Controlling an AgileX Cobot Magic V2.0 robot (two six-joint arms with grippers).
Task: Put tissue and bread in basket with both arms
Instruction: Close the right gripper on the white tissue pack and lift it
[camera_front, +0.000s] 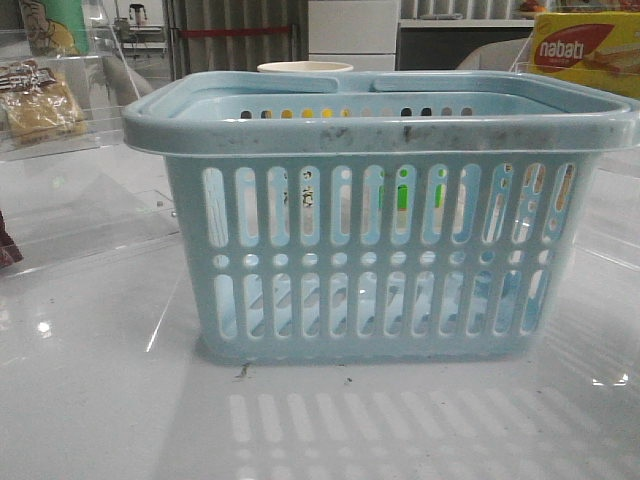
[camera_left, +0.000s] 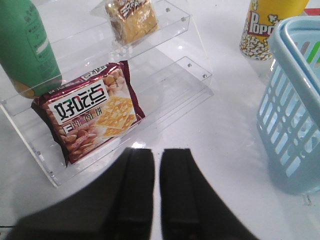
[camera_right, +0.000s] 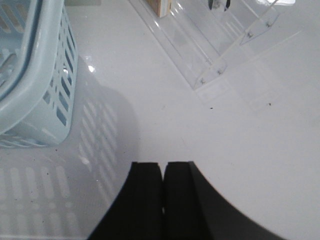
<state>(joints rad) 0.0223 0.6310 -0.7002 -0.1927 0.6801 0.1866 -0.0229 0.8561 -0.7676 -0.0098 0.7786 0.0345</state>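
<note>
The pale blue basket (camera_front: 380, 230) stands in the middle of the white table; its side shows in the left wrist view (camera_left: 292, 105) and the right wrist view (camera_right: 35, 80). The bread (camera_front: 40, 108) in its clear wrapper lies on the upper step of a clear acrylic shelf at the far left, also in the left wrist view (camera_left: 132, 20). My left gripper (camera_left: 157, 162) is shut and empty, low over the table in front of that shelf. My right gripper (camera_right: 163, 169) is shut and empty, over bare table right of the basket. The tissue is out of view.
On the left shelf (camera_left: 165, 95) lie a dark red biscuit packet (camera_left: 90, 112) and a green bottle (camera_left: 27, 45). A popcorn cup (camera_left: 262, 27) stands behind the basket. A yellow-red nabati box (camera_front: 585, 50) sits at the far right. Another acrylic shelf (camera_right: 215, 55) stands on the right.
</note>
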